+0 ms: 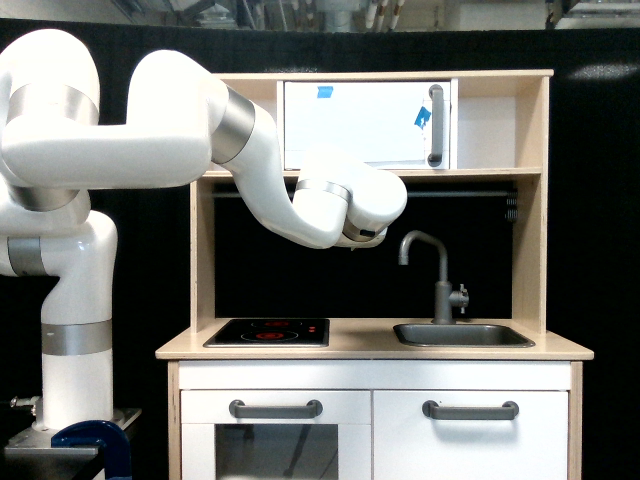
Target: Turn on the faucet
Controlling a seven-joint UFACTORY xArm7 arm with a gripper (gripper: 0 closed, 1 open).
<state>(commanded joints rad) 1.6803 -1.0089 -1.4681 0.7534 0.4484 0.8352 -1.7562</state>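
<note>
The faucet (438, 276) is a slim dark grey tap with a hooked spout, standing upright behind the sink (462, 335) on the toy kitchen's wooden counter. Its small lever knob (461, 295) sticks out to the exterior view's right. My white arm reaches in from the exterior view's left, and its rounded wrist (360, 208) hangs under the shelf, up and to the left of the spout and apart from it. The gripper's fingers are hidden behind the wrist.
A black hob (268, 332) lies on the counter's left part. Above is a shelf (370, 173) with a white cabinet door (365, 124) and its vertical grey bar handle (435, 125). Wooden side posts (530, 200) frame the niche. Two drawer handles (470, 409) run below.
</note>
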